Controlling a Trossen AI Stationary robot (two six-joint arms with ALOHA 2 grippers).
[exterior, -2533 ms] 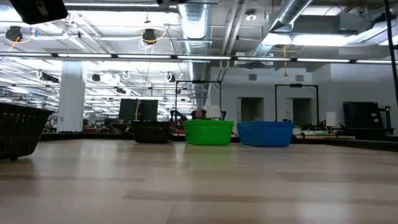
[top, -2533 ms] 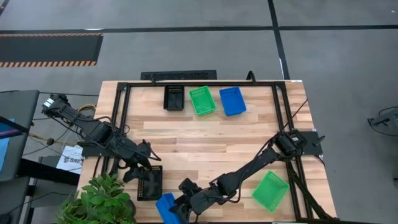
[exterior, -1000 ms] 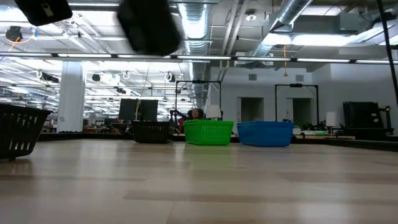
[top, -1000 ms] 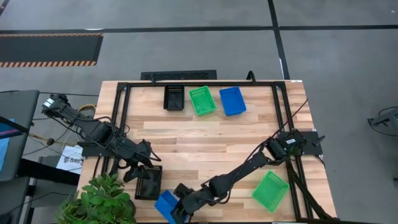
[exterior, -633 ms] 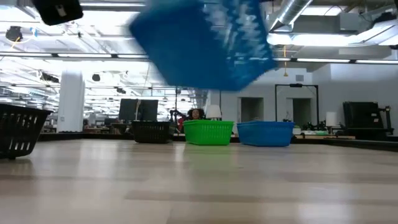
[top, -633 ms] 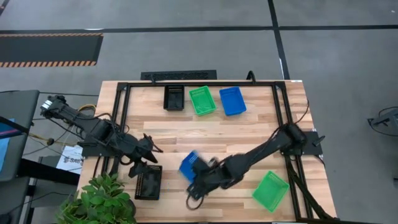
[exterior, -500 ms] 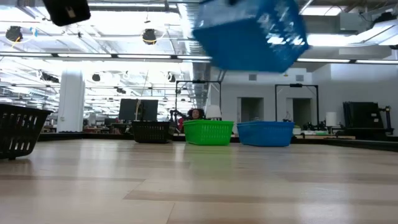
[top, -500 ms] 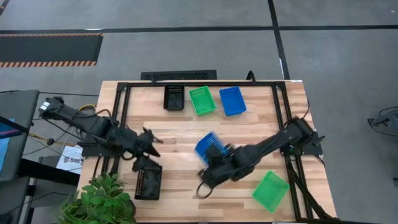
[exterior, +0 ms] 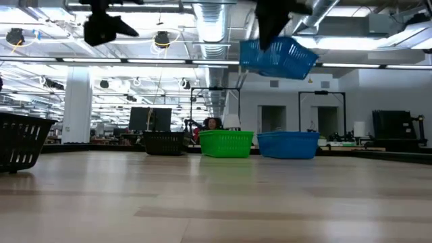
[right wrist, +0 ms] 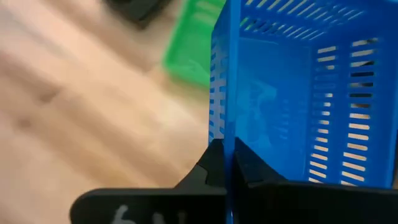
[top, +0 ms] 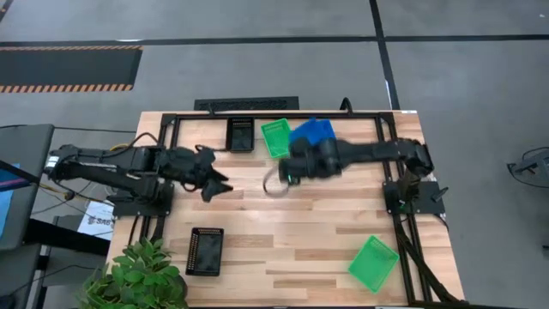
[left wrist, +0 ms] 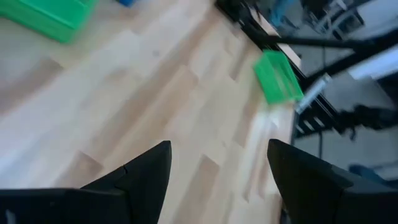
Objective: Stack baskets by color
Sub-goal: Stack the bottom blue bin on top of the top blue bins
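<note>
My right gripper is shut on a blue basket and holds it high over the table's far side, above a second blue basket standing there. In the high view the held blue basket covers that one. A green basket and a black basket stand beside it at the far edge. Another black basket sits near the front left, and another green basket at the front right. My left gripper hangs open over the table's left middle, holding nothing. My right gripper pinches one side wall of the blue basket at its rim, one finger outside the wall and one inside the basket. The fingers slant down at it. The basket is lifted clear of everything and hangs tilted.
A black metal frame runs around the table's edges. A potted plant stands at the near left corner. Bare wood lies across the table's middle.
My right gripper has lifted the blue basket from the table's near edge and swung it up and across to the far side, over the other blue basket. My left gripper, still open, has moved away from the near black basket toward the far edge and the table's middle.
</note>
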